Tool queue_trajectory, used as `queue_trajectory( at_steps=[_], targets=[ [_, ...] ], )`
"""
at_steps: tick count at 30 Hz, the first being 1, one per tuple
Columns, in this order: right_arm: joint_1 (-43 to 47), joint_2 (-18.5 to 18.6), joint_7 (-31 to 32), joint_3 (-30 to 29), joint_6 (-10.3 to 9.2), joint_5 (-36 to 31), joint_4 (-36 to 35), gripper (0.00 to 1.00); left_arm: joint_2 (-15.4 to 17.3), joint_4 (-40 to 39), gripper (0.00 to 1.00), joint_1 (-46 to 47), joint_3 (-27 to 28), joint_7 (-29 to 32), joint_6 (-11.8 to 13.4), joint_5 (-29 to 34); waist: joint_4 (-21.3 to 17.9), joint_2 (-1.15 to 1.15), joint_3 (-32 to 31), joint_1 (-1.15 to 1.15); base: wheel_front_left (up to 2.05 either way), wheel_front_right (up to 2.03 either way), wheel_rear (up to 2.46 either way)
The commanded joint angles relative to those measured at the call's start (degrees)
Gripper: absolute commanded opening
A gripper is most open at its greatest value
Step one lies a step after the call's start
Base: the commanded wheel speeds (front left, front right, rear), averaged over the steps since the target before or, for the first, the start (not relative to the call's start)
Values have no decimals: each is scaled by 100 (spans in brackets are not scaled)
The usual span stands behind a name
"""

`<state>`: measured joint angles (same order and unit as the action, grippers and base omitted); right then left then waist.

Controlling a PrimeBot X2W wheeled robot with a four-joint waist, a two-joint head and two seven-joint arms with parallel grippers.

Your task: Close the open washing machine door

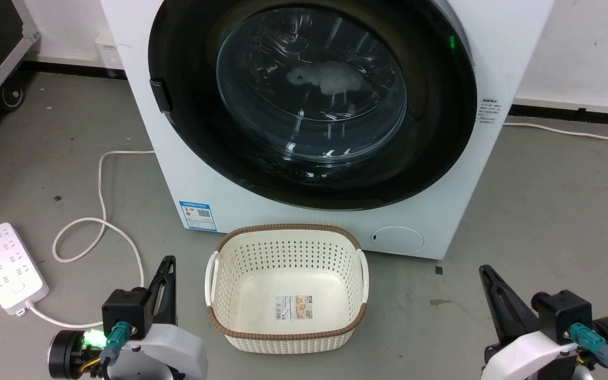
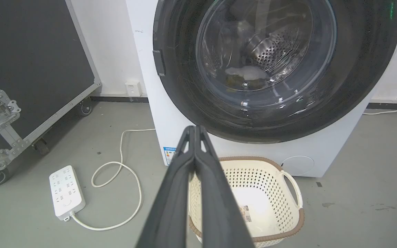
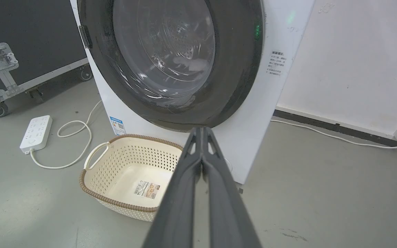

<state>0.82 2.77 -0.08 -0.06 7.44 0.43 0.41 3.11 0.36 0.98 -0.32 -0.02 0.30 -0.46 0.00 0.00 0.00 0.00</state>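
The white washing machine (image 1: 330, 224) stands straight ahead. Its round black-rimmed door (image 1: 312, 100) lies flat against the front, with the latch handle (image 1: 160, 95) at the door's left edge. Through the glass bowl (image 2: 265, 51) I see the steel drum and a pale item inside. My left gripper (image 1: 168, 262) is low at the left, shut and holding nothing; its fingertips (image 2: 195, 128) meet well short of the machine. My right gripper (image 1: 486, 272) is low at the right, also shut with nothing in it, its fingers (image 3: 202, 129) closed together.
A cream perforated basket (image 1: 218, 274) with a brown rim sits on the floor right before the machine, between my arms. A white power strip (image 1: 6, 269) and its looped cable (image 1: 101, 221) lie at the left. A black wheeled case (image 2: 29, 69) stands far left.
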Motion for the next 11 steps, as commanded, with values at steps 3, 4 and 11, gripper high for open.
queue_trajectory(
  at_steps=[3, 4, 11],
  targets=[
    [-82, 10, 8, 6, 5, -43, -41, 0, -24, -36, 0, -98, 32, 2, -30, 46, 0, 0, 0, 0, 0, 0, 0],
    [-82, 10, 8, 6, 5, -43, -41, 0, -24, -36, 0, -98, 32, 2, -30, 46, 0, 0, 0, 0, 0, 0, 0],
    [-82, 10, 8, 6, 5, -43, -41, 0, -24, -36, 0, -98, 32, 2, -30, 46, 0, 0, 0, 0, 0, 0, 0]
  ],
)
